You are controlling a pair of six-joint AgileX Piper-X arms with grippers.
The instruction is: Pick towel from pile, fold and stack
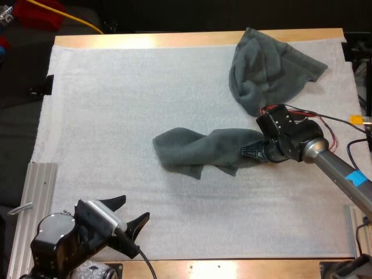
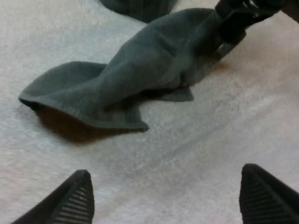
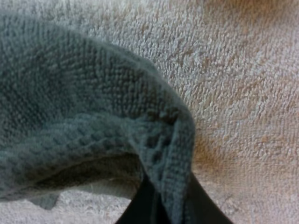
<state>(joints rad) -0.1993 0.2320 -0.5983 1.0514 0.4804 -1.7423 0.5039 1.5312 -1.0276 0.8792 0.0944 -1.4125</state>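
Note:
A dark grey-green towel (image 1: 200,149) lies twisted and stretched across the middle of the white mat (image 1: 133,104). My right gripper (image 1: 251,151) is shut on its right end; up close the cloth (image 3: 93,126) is pinched between the black fingers (image 3: 140,205). A second crumpled towel (image 1: 268,70) sits at the far right of the mat. My left gripper (image 1: 131,212) hovers open near the mat's front left, its fingertips (image 2: 74,198) apart and short of the stretched towel (image 2: 126,79). The right gripper (image 2: 236,21) holds that towel's far end.
A metal rail (image 1: 32,203) lies along the mat's left front edge. The wooden table edge (image 1: 174,39) runs along the far side. Bare mat stretches over the left half and along the front.

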